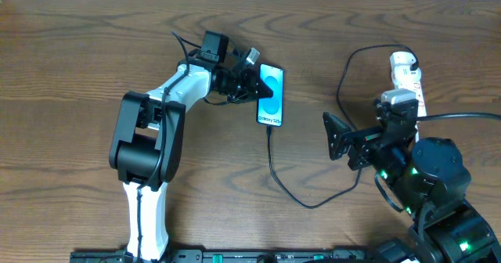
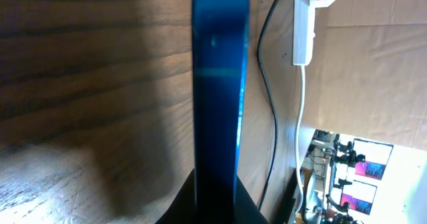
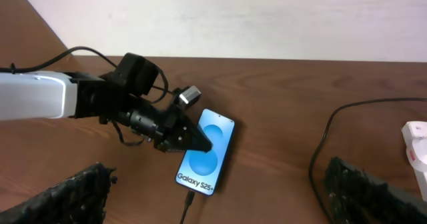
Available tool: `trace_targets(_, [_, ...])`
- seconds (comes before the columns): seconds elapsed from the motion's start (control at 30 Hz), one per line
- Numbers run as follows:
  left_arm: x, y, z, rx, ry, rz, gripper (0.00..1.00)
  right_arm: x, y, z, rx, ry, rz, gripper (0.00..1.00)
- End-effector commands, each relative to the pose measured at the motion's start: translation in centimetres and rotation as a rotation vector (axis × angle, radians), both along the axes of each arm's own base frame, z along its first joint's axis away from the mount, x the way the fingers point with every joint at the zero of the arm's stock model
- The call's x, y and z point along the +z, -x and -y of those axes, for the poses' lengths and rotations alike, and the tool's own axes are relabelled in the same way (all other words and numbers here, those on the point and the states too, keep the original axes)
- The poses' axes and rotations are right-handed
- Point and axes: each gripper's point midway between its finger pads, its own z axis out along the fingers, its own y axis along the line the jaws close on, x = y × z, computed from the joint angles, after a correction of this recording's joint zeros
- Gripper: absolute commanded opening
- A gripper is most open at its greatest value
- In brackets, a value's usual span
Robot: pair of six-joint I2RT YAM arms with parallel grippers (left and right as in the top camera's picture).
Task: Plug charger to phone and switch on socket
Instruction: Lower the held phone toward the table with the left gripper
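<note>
Tabletop (image 1: 63,44) of dark wood fills the overhead view. At its left the left arm (image 1: 145,130) reaches to the right, and the left gripper (image 1: 249,83) is clenched on the left edge of the phone (image 1: 270,96). The phone lies near the table's middle, screen up.

Its screen is bright cyan and white inside a black frame. The overhead and right wrist views show the "Galaxy" lettering near the lower end of the screen. The left wrist view shows no screen at all. There the phone appears edge-on, a narrow blue bar rising from between the fingers.

The charger (image 1: 313,203) is a thin black cable. Its tip meets the phone's bottom edge, which the right wrist view shows most plainly. From there the overhead view alone follows the whole run: down toward the robot, in a loop to the right, then up and over to the socket (image 1: 405,69).

The socket is a white strip at the table's right, well apart from the phone. The left wrist view shows a red mark on it and a white cord (image 2: 301,117) leaving its end. Whether its switch is on cannot be told.

The right gripper (image 1: 348,142) hangs released between the phone and the socket, holding nothing. Its dark fingers (image 3: 73,197) stand wide at the bottom corners of its own view.
</note>
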Motion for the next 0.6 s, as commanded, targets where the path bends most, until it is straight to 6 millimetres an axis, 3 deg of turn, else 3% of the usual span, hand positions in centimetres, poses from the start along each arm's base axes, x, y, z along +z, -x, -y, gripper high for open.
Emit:
trace_targets(0.0, [-0.2, 0.1, 1.0, -0.033, 0.007, 0.019, 0.07, 0.6, -0.4, 0.2, -0.020, -0.017, 0.005, 0.99])
trace_targets(0.17, [-1.6, 0.3, 1.0, -0.036, -0.002, -0.011, 0.07, 0.0, -0.4, 0.2, -0.023, -0.012, -0.020, 0.99])
trace_targets(0.57, [-1.9, 0.2, 0.9, -0.029, -0.016, -0.008, 0.07, -0.7, -0.8, 0.0, -0.023, -0.001, -0.043, 0.99])
